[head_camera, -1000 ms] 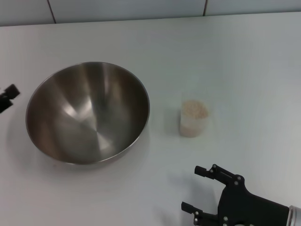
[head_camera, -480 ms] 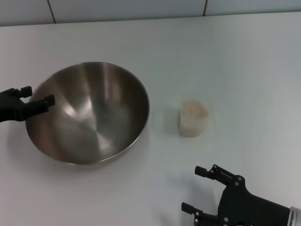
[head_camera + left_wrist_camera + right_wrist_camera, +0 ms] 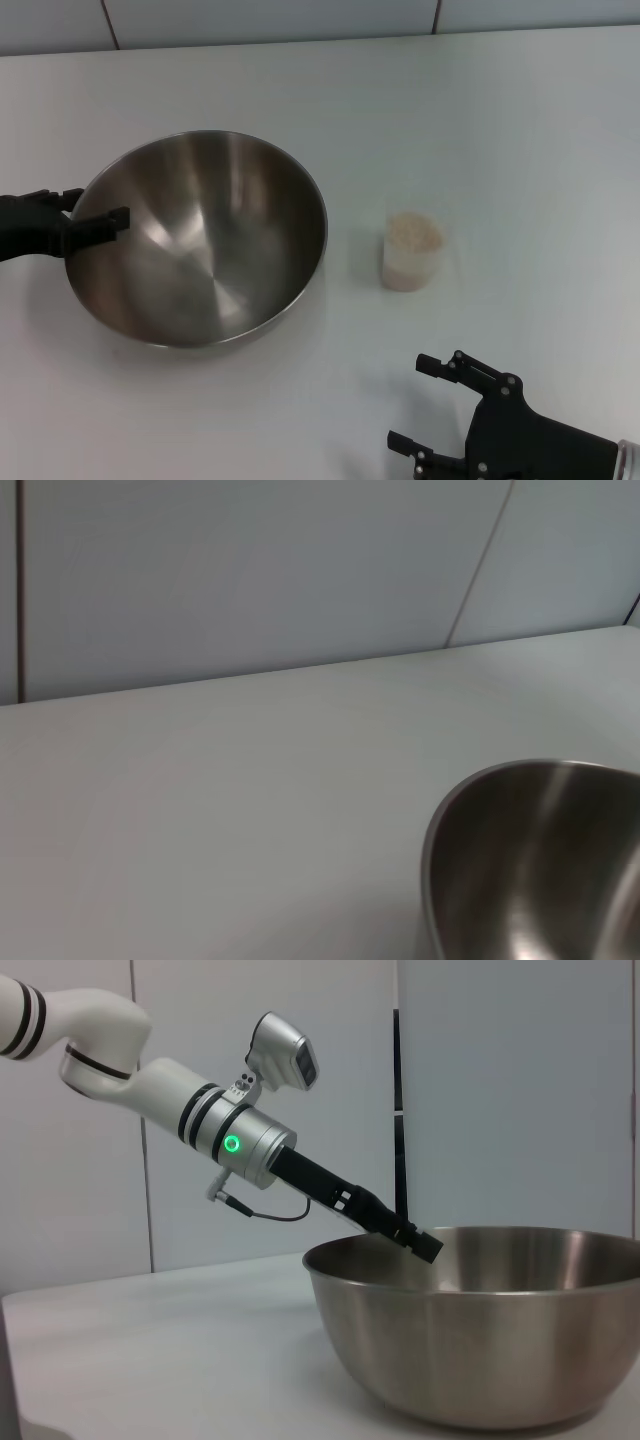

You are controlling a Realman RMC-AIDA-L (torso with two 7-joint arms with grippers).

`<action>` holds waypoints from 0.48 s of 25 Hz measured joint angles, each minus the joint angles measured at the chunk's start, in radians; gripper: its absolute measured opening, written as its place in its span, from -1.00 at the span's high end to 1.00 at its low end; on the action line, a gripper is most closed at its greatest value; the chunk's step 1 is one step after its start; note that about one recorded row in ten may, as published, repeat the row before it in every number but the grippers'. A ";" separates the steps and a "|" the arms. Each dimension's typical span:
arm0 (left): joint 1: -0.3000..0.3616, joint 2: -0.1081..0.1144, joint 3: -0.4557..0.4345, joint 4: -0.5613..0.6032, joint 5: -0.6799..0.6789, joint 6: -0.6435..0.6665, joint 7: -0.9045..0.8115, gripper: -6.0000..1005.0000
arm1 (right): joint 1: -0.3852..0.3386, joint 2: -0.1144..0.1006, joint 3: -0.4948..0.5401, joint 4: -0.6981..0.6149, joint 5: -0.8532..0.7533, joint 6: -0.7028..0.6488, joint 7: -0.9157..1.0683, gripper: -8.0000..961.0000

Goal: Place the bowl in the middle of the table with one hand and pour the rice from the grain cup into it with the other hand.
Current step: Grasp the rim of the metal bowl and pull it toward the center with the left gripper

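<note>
The steel bowl [image 3: 200, 240] sits left of the table's [image 3: 480, 130] middle; it also shows at the lower right of the right wrist view as the bowl [image 3: 480, 1330] and shows in a corner as the bowl [image 3: 540, 860]. My left gripper [image 3: 100, 205] is at the bowl's left rim, open, one finger over the inside and one outside. From the right wrist, the left gripper [image 3: 425, 1245] slants down onto that rim. The clear grain cup [image 3: 411, 265], with rice [image 3: 414, 232] in it, stands upright to the right of the bowl. My right gripper [image 3: 406, 400] hovers open near the front edge, below the cup and apart from it.
A tiled wall [image 3: 300, 20] runs along the table's far edge. White tabletop stretches to the right of the cup and behind the bowl.
My left gripper came in from the left to the bowl's rim. In the last half second it moved further right, and the bowl shifted slightly right with it. The right gripper and cup stayed put.
</note>
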 joint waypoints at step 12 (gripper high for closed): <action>-0.040 0.005 0.001 0.024 0.044 0.045 -0.042 -0.01 | 0.000 0.000 0.000 -0.001 0.000 0.000 0.000 -0.71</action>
